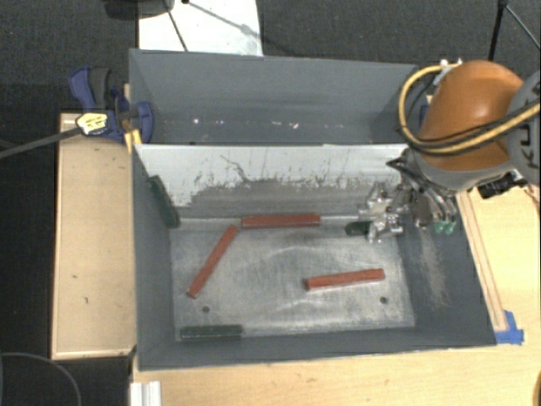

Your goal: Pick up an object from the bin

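Observation:
My gripper (383, 219) hangs low at the right end of the bin's back wall. A short dark green stick (357, 224) pokes out to its left, its right end hidden under the gripper; whether it is held I cannot tell. Just left of that lies a red-brown stick (281, 221) along the foot of the back wall. Another red-brown stick (344, 279) lies on the floor in front of the gripper, nearly level.
A third red-brown stick (211, 260) lies slanted at the left of the floor. One dark green stick (163, 201) leans on the left wall, another (210, 332) lies at the front left corner. The arm's orange dome and cables stand over the bin's right side.

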